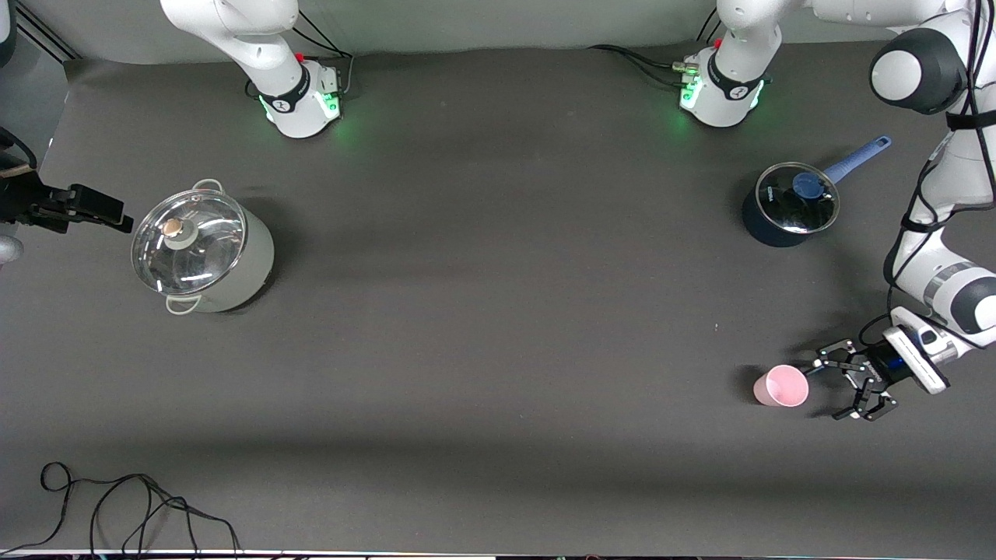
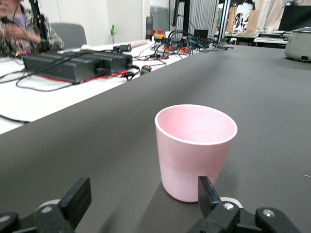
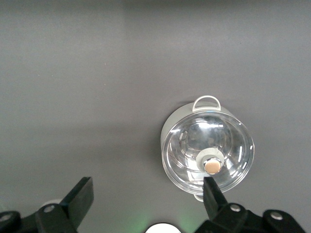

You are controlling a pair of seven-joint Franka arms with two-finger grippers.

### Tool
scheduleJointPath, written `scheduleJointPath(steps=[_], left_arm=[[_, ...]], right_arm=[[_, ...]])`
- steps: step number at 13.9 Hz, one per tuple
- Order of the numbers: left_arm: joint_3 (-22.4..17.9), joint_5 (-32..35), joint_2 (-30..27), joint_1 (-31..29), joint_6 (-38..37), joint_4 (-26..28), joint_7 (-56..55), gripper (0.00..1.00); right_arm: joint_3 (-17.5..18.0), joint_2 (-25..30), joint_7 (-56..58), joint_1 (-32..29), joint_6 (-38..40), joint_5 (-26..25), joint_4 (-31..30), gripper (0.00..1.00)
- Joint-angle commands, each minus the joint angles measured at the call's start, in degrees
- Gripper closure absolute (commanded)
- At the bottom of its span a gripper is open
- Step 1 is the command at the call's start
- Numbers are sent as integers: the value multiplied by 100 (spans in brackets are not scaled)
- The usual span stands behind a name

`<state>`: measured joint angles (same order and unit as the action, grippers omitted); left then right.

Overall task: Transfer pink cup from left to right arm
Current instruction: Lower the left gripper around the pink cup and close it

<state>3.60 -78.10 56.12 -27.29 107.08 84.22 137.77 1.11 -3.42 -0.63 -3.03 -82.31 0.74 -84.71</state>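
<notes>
Left claw (image 1: 844, 389) low at the left arm's end, spread wide, at 3 o'clock of the upright pink cup (image 1: 781, 386), just clear of it. Right claw (image 1: 124, 223) up over the tabletop (image 1: 498, 327) at 9 o'clock of the lidded grey pot (image 1: 204, 247).

Left wrist: fingers (image 2: 210, 193) flanking pink cup (image 2: 194, 151), apart.

Right wrist: splayed, empty, above grey pot (image 3: 207, 152).

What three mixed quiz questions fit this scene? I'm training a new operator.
1. True or false: the left gripper is already shut on the pink cup.
2. What does the right gripper wait beside?
A) blue saucepan
B) lidded steel pot
C) pink cup
3. Fill in: the cup stands ____ on the table.

Key: 1 false, its jaws are open beside the cup; 2 B; 3 upright.
</notes>
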Motion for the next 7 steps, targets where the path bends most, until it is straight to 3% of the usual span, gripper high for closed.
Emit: scheduleJointPath(steps=[1, 7], left_arm=[[53, -310, -5, -57, -170, 208, 574, 2], [228, -478, 75, 22, -83, 463, 865, 2]], right_arm=[[3, 61, 37, 66, 31, -92, -11, 0], [12, 87, 107, 83, 83, -92, -2, 0]])
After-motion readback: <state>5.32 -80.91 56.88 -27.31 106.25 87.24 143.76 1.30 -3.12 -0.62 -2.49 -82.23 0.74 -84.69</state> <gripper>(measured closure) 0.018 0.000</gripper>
